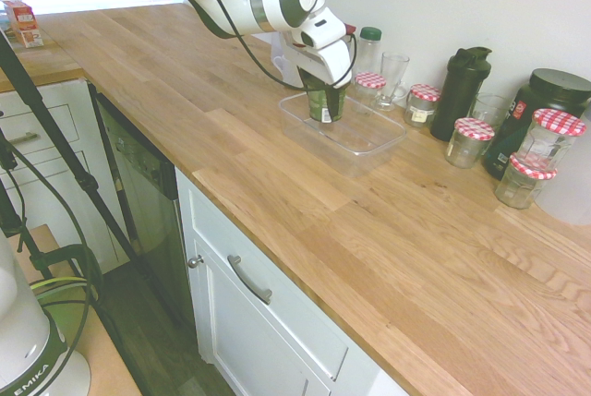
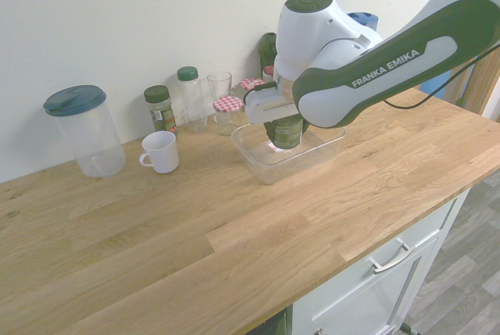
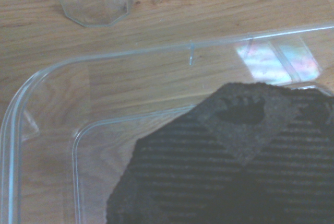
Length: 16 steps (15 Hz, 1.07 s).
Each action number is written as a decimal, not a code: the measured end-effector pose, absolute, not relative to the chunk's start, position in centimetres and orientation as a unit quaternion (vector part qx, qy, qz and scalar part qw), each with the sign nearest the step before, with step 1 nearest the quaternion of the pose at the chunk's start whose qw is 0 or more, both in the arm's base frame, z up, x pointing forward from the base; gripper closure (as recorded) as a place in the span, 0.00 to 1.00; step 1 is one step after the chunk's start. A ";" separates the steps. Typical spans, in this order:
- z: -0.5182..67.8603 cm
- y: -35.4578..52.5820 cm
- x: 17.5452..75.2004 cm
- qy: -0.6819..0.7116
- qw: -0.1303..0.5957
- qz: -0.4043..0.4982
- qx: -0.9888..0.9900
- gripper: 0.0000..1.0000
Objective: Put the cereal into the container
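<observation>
Below the jaws, the wooden countertop (image 2: 180, 233) runs open on the side away from the wall. The clear container (image 2: 269, 172) spreads its rim around and beneath the gripper (image 2: 287, 127), whose fingers are closed on the cereal jar (image 1: 324, 112); whether it touches the base I cannot tell.

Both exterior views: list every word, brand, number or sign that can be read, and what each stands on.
"FRANKA EMIKA": the arm.
"EMIKA": the arm's base.
Too small or blurred to read: the labels on the green jar in the tool, the dark-lidded jar behind the white mug and the red-checked-lid jar; the print on the black tub and the orange-and-white boxes.
</observation>
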State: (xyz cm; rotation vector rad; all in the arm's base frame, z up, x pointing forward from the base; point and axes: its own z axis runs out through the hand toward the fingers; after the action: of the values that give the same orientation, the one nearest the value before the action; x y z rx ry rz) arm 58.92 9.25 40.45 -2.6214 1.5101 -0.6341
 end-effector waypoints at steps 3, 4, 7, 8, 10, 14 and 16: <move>38.9 9.2 60.3 0.492 0.026 -0.197 -0.848 1.00; 38.4 9.3 60.7 0.493 0.027 -0.192 -0.848 1.00; 36.8 9.3 61.8 0.493 0.029 -0.182 -0.850 1.00; 36.5 9.1 62.2 0.493 0.028 -0.181 -0.850 1.00; 36.0 8.8 62.9 0.493 0.027 -0.179 -0.851 1.00; 35.3 8.6 64.1 0.494 0.025 -0.180 -0.850 1.00; 34.9 8.2 64.5 0.496 0.026 -0.178 -0.850 0.00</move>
State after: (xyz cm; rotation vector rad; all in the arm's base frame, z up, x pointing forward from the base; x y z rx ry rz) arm 64.55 8.23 34.90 -2.6250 1.5322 -0.5508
